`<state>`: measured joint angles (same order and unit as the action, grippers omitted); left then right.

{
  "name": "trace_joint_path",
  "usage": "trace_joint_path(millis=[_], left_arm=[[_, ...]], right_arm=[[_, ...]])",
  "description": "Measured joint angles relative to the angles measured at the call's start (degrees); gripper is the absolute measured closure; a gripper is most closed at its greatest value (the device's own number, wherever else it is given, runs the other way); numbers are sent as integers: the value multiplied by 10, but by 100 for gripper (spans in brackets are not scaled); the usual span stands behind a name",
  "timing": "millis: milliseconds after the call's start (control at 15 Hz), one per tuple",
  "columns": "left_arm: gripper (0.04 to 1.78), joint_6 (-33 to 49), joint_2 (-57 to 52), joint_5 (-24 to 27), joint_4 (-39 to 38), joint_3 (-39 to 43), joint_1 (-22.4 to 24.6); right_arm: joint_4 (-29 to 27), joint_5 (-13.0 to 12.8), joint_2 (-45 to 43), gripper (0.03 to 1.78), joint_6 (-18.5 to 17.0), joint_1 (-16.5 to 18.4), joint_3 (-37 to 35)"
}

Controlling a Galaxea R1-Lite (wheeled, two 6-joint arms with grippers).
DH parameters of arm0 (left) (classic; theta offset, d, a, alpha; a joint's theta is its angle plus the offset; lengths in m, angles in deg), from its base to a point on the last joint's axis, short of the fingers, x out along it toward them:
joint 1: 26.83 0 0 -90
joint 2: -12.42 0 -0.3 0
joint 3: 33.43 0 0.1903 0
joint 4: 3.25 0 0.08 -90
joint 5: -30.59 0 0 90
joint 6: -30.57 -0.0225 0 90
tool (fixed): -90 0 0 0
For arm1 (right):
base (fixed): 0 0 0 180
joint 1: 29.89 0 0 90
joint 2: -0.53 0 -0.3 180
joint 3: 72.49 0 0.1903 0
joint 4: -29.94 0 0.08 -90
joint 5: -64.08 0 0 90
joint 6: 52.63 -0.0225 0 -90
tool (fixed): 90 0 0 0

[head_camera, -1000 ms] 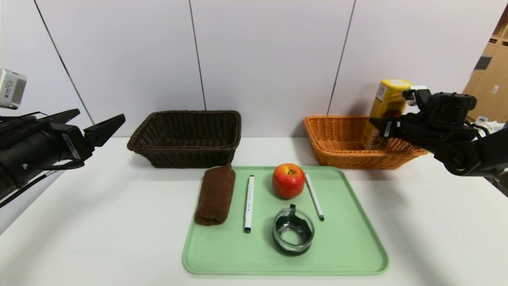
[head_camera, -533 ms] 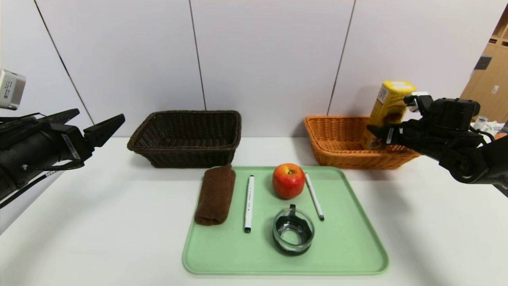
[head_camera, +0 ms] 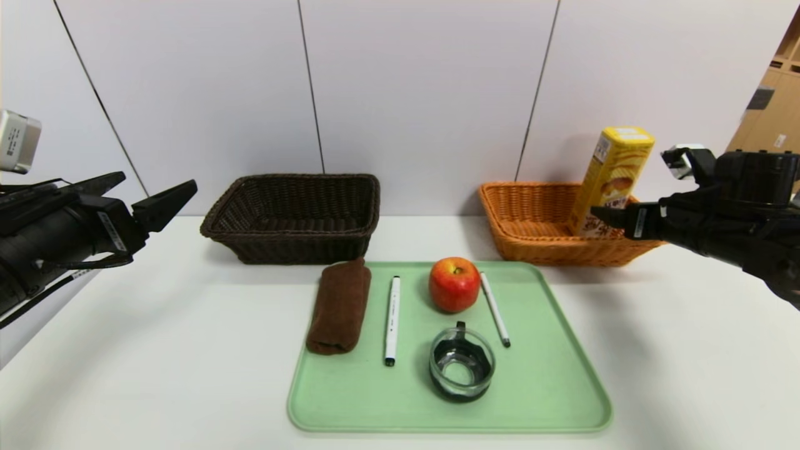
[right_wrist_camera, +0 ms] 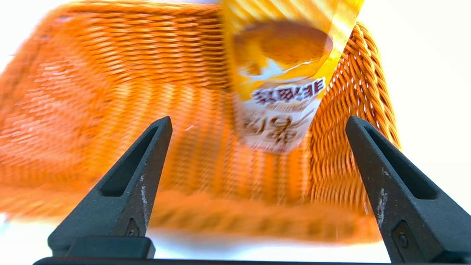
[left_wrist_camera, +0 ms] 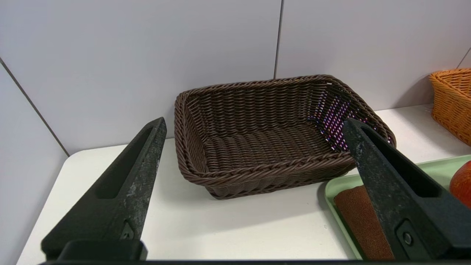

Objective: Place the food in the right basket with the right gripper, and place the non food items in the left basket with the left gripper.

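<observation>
A yellow snack box [head_camera: 612,181] stands leaning in the right corner of the orange basket [head_camera: 531,244]. My right gripper [head_camera: 629,182] is open and empty, just in front of the basket's right end; the right wrist view shows its spread fingers [right_wrist_camera: 257,119] short of the box [right_wrist_camera: 283,73] and the basket [right_wrist_camera: 110,92]. My left gripper [head_camera: 157,180] is open and empty, held at the far left above the table, facing the empty brown basket [left_wrist_camera: 257,169]. On the green tray [head_camera: 550,387] lie a red apple [head_camera: 454,284], a brown towel [head_camera: 339,306], two white pens [head_camera: 392,319] and a glass cup [head_camera: 461,364].
The brown basket [head_camera: 294,250] stands behind the tray's left corner, the orange one behind its right corner. The second pen [head_camera: 495,309] lies right beside the apple. A wall runs close behind both baskets. White table surface shows on both sides of the tray.
My right gripper has let go of the yellow box and drawn back to the right, away from it. The box stays leaning in the orange basket. The left arm has not moved.
</observation>
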<state>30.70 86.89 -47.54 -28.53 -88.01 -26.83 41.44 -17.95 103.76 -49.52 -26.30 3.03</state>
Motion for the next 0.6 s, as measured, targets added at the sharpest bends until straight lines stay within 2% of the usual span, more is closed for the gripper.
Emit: trace_joint_path(millis=[133,267,467,600], left_arm=[[13,0,0,0,-2,3,0],[13,0,-1,0,-13,10,0],[13,0,-1,0,-17,13,0],[13,0,-1,0,-17,15,0]], right_arm=[[-68,0,-55,16,-7,-24,-2],[-156,-1,-103,15,-31,-69,14],[-315,-9,-154,13,-77,-143,87],[-420,-26,-163,13,-102,-192,147]])
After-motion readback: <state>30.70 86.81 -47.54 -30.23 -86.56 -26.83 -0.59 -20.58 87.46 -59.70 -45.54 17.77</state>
